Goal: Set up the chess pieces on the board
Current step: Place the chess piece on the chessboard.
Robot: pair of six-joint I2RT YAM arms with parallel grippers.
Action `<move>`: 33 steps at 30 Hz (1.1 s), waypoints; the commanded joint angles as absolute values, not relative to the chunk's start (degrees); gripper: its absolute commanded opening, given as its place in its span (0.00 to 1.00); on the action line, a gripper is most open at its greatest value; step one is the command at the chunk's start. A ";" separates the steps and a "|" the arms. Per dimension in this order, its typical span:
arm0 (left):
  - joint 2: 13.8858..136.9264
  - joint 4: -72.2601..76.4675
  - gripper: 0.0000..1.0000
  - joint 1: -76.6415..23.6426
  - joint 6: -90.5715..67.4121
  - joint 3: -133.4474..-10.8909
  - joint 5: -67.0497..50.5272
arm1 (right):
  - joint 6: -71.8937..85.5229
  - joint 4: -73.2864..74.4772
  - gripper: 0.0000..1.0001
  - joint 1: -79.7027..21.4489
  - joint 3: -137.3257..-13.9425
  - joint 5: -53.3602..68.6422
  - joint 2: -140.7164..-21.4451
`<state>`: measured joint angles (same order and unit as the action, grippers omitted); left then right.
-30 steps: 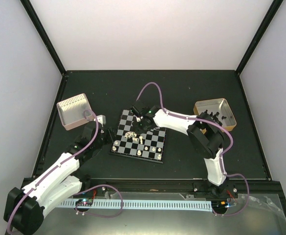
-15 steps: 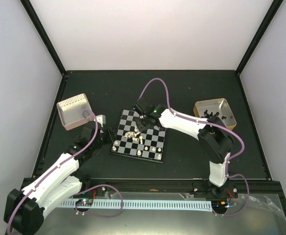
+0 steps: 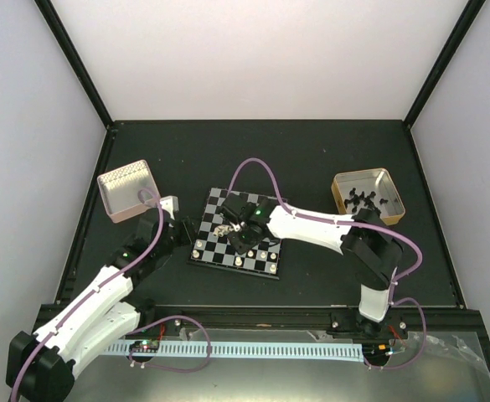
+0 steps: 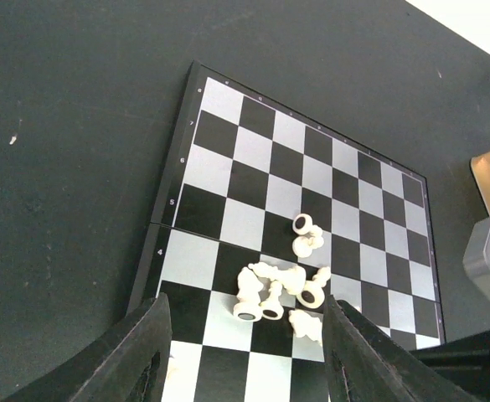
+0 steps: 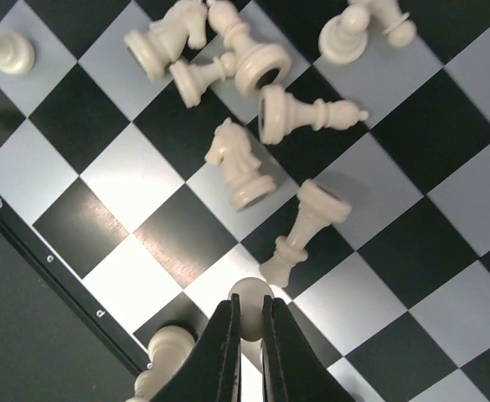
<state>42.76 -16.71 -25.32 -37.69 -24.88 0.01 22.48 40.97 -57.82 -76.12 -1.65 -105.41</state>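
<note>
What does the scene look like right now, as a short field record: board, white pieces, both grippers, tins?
board: table centre, most squares bare
white pieces: toppled heap mid-board; upright pieces along the near edge
right gripper: over the board, shut on pawn
left gripper: open, empty, at the board's left edge
left tin: no pieces visible
right tin: holds black pieces

Your top view is bright and evenly lit from above, with soft shadows. On your right wrist camera the board [image 5: 136, 180] glares white across its silvery squares, though focus is sharp.
</note>
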 commanded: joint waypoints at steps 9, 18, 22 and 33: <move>42.45 -16.92 0.51 -24.87 -38.67 -25.58 0.08 | 20.25 44.36 0.05 -59.14 -77.10 0.97 -108.54; 42.80 -16.54 0.51 -24.76 -38.60 -25.33 -0.02 | 20.06 44.01 0.08 -59.24 -77.58 1.01 -109.86; 42.85 -16.61 0.51 -24.78 -38.51 -25.31 -0.04 | 20.13 43.61 0.09 -59.30 -77.94 1.26 -110.11; 42.80 -16.75 0.52 -24.79 -38.41 -25.22 -0.26 | 23.90 40.84 0.32 -59.16 -76.66 -1.92 -104.68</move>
